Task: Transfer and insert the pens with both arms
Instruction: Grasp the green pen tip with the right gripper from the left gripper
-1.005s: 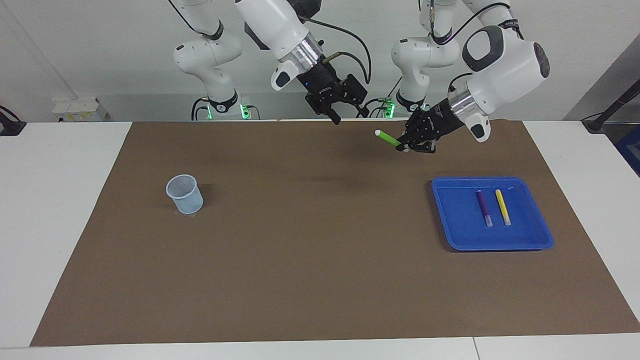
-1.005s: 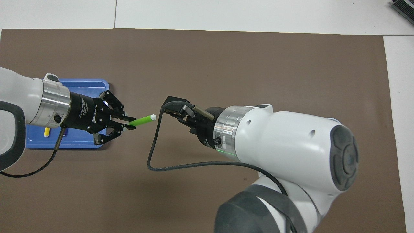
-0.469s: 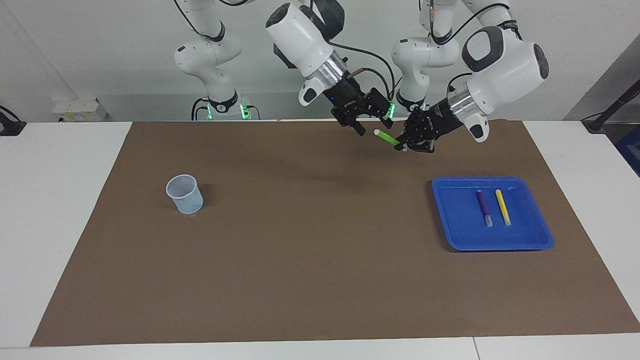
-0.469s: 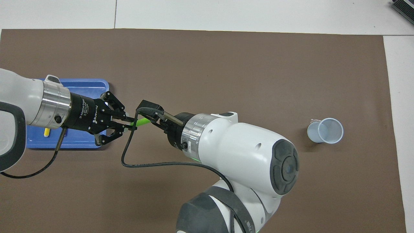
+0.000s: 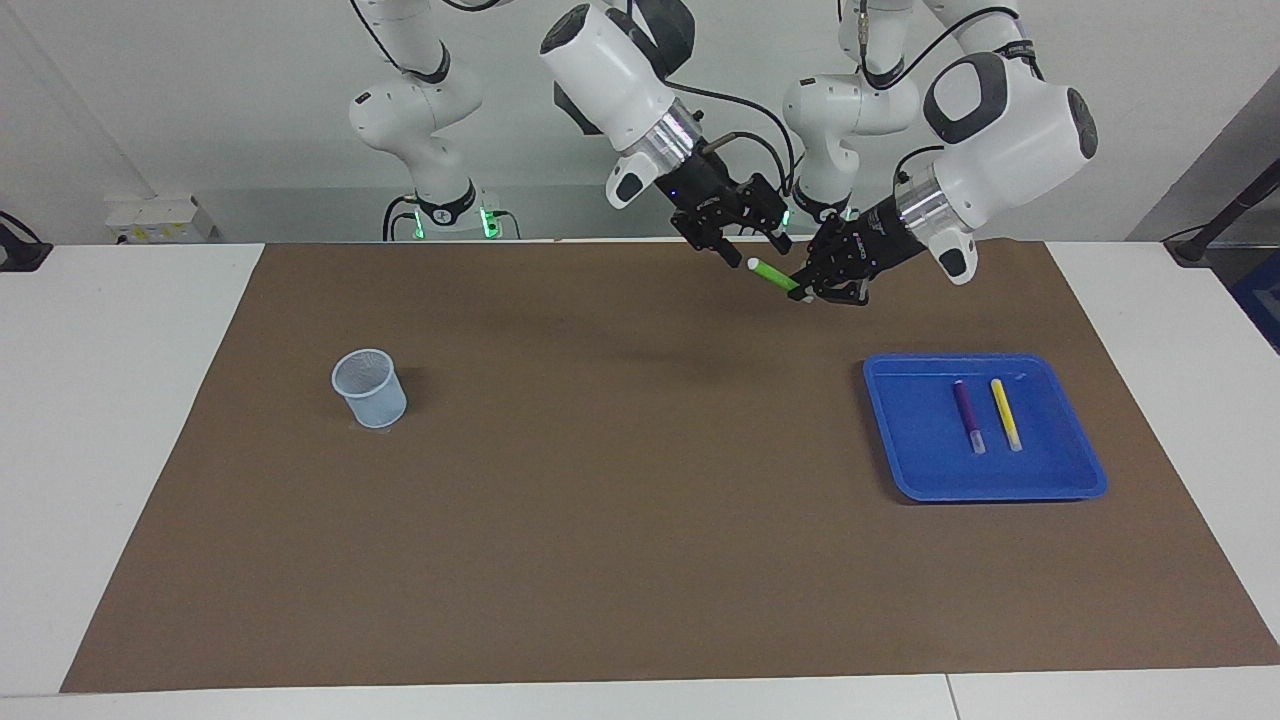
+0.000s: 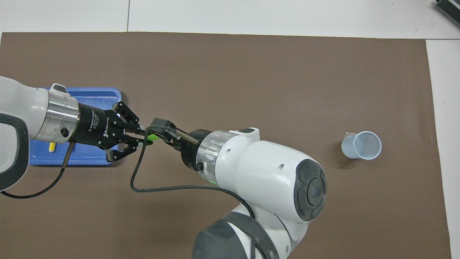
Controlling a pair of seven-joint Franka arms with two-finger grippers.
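A: Where's your green pen (image 5: 772,274)?

B: It's up in the air over the brown mat (image 5: 620,520), pinched at its lower end by your left gripper (image 5: 806,292), tilted, whitish cap toward the right gripper (image 5: 742,254).

A: And the right one, has it got hold?

B: Its fingers sit on either side of the capped end, but they don't press on the pen yet.

A: The other pens?

B: Your purple pen (image 5: 967,415) and yellow pen (image 5: 1005,413) lie side by side, apart, in the blue tray (image 5: 905,440) at the left arm's end. The pale cup (image 5: 369,388) stands toward the right arm's end, well apart.
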